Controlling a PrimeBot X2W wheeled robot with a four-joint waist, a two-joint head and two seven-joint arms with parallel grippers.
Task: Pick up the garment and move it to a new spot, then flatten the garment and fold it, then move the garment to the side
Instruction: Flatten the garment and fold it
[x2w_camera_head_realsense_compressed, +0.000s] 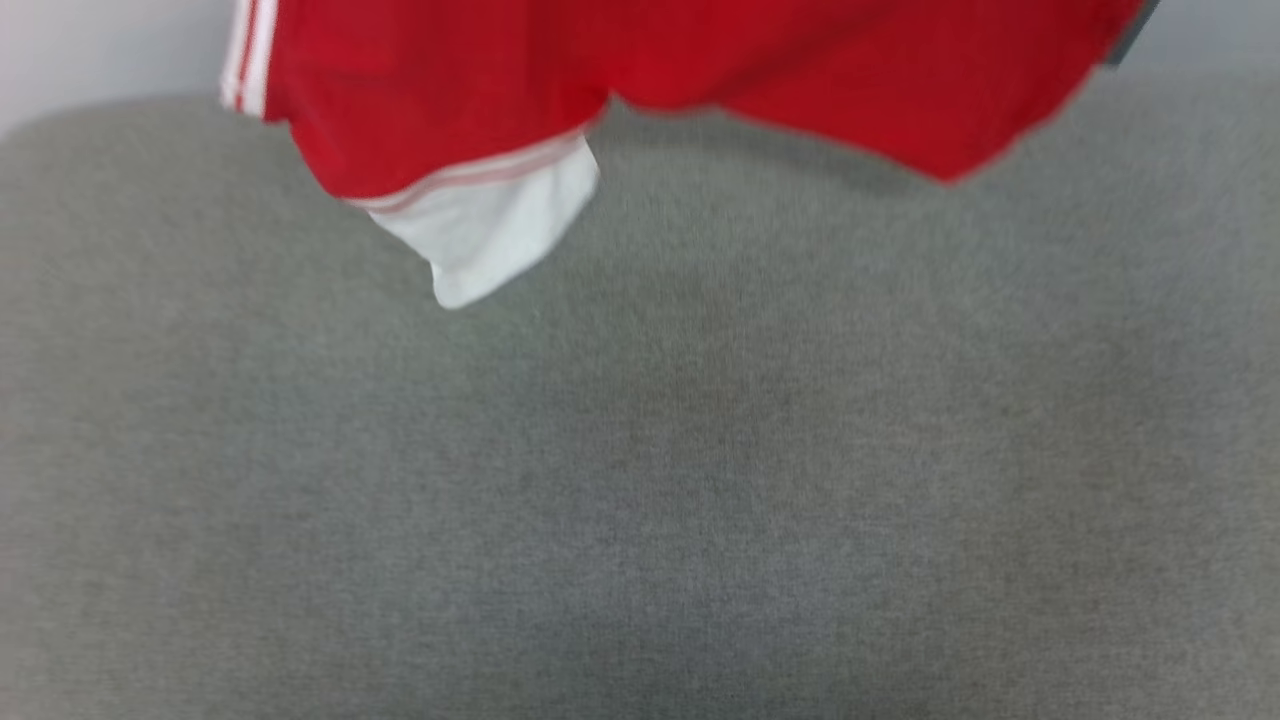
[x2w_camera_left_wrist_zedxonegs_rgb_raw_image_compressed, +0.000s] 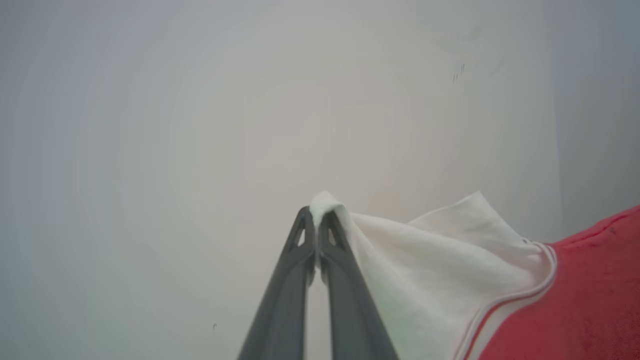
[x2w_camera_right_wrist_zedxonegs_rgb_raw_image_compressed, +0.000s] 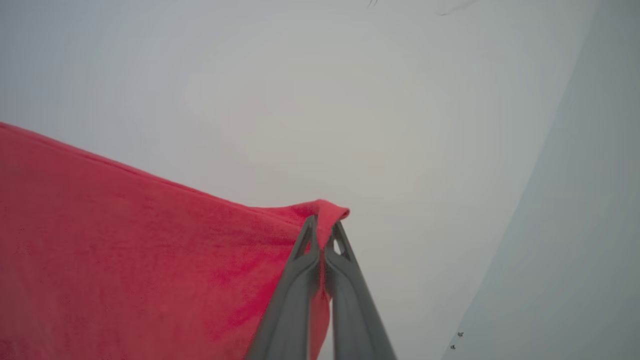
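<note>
While aloft, garment (x2w_camera_head_realsense_compressed: 700, 60): white sleeve (x2w_camera_left_wrist_zedxonegs_rgb_raw_image_compressed: 425, 260) tight in left jaws, red corner (x2w_camera_right_wrist_zedxonegs_rgb_raw_image_compressed: 322, 209) in right jaws

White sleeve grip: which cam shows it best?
Left wrist view: left gripper fingers pinch the white sleeve tip of the garment. Head view shows a white sleeve hanging; right wrist view, the red body.

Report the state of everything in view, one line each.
Red jersey-style garment with white sleeves: lifted, hanging spread between both grippers above the surface.
Left gripper: shut, pinching the edge of one of the garment's white sleeves.
Right gripper: shut, pinching a red edge of the garment.
Grey fabric surface: flat, shadowed beneath the garment.
</note>
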